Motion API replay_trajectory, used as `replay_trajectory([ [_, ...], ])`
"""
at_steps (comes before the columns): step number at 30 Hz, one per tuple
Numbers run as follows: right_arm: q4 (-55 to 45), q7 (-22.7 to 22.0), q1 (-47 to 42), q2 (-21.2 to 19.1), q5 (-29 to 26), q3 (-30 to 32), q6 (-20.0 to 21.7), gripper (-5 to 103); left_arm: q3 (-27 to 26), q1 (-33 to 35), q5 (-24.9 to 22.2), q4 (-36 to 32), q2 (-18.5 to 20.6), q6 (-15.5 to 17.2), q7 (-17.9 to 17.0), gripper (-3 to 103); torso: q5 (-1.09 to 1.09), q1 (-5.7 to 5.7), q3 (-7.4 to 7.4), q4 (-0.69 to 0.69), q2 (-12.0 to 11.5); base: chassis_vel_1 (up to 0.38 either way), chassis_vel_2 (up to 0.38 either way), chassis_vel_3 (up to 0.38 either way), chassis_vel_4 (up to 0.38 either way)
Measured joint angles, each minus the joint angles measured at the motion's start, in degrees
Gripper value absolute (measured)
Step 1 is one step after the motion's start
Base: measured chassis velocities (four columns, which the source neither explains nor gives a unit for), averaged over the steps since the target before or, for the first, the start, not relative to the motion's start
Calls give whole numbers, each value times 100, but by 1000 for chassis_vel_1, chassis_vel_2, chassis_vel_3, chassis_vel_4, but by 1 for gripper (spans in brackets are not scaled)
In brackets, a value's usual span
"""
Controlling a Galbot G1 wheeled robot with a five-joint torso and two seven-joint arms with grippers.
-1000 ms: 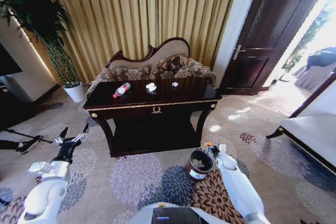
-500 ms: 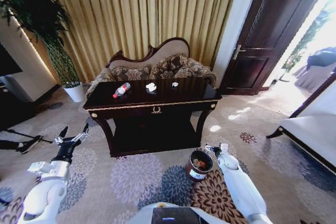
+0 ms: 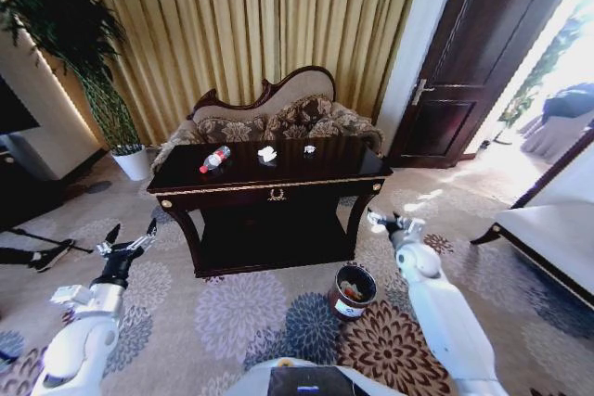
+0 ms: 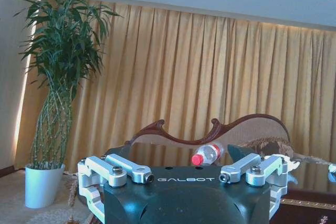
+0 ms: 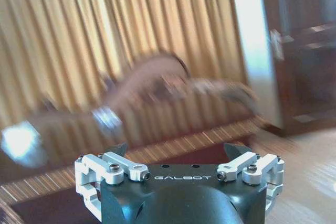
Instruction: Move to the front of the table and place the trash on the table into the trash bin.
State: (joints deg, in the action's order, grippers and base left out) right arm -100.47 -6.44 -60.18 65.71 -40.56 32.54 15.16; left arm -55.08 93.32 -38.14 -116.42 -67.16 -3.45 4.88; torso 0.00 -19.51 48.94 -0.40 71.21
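Both jaws stand spread apart and hold nothing. From the head camera, the right gripper (image 3: pixel 387 223) is raised on its white arm beside the right front leg of the table (image 3: pixel 278 181), above and to the right of the trash bin (image 3: pixel 353 291). This bin is a small round dark bucket with a white label, standing on the flowered carpet in front of the table, with scraps inside. The left gripper (image 3: pixel 128 237) is held above table height, to the left of the table, fingers pointing up and outward. On the glossy dark top lie a clear bottle (image 3: pixel 214 159) with red cap, crumpled white paper (image 3: pixel 267 153) and a small pale wrapper (image 3: pixel 309 148).

From the left wrist camera, the metal fingers (image 4: pixel 125 167) frame the bottle (image 4: pixel 207 154), lying before a carved sofa back.

From the right wrist camera, the right gripper (image 5: pixel 177 157) faces the blurred table edge (image 5: pixel 157 148).
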Motion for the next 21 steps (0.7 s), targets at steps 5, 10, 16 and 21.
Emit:
replay_trajectory([
  [5,-468,308,-36,76,-387,-97,-271,100,4,-1,2,4,-16,2,-2,100,0,0,0,0,0,0,0,0,0],
  [10,-656,655,-112,155,-312,-269,-514,100,-2,-3,-43,2,-17,0,-13,100,0,0,0,0,0,0,0,0,0],
  [16,-326,693,-115,253,982,-625,-1120,100,29,-80,-119,-35,23,3,-112,100,1,0,0,0,0,0,0,0,0],
  [21,-279,817,-152,113,1502,-764,-1138,100,42,-53,-132,-74,82,19,-46,100,1,0,0,0,0,0,0,0,0],
])
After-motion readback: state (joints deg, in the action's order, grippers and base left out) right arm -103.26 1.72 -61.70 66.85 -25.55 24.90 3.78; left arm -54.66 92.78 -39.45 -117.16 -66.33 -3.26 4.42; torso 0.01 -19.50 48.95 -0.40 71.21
